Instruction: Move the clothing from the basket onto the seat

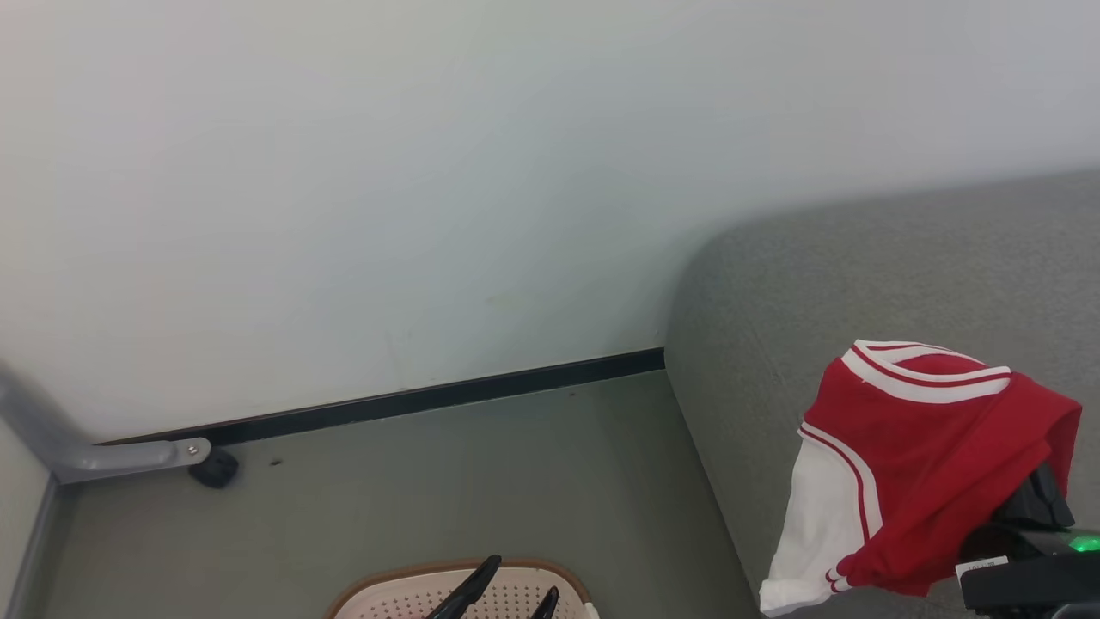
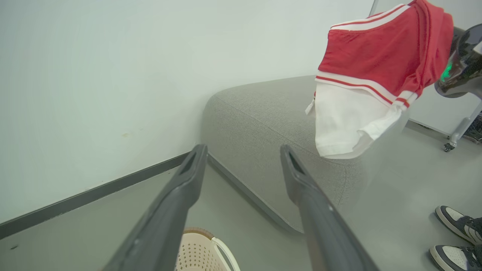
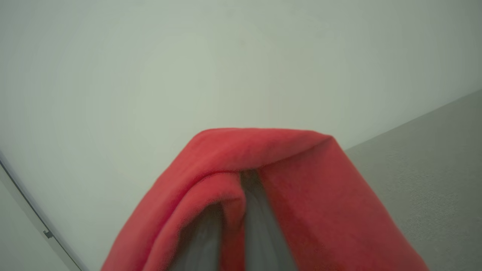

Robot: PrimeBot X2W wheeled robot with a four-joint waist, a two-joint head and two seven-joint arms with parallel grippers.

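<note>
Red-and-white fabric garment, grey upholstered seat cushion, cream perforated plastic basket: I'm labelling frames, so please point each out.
Red-and-white fabric garment [image 1: 928,464], head view, red panel.
Grey upholstered seat cushion [image 2: 256,113], left wrist view, top surface.
Cream perforated plastic basket [image 1: 391,602], head view, perforated wall.

- Garment [image 1: 911,447]: red, with a white panel and red-and-white striped trim.
- Sofa seat [image 1: 859,258]: plain grey weave.
- Basket [image 1: 387,597]: cream, dotted with holes, brown rim.
- Floor [image 1: 430,499]: dull grey-green.
- Skirting [image 1: 430,400]: black.
- Shoes [image 2: 457,226]: dark grey and white.
</note>
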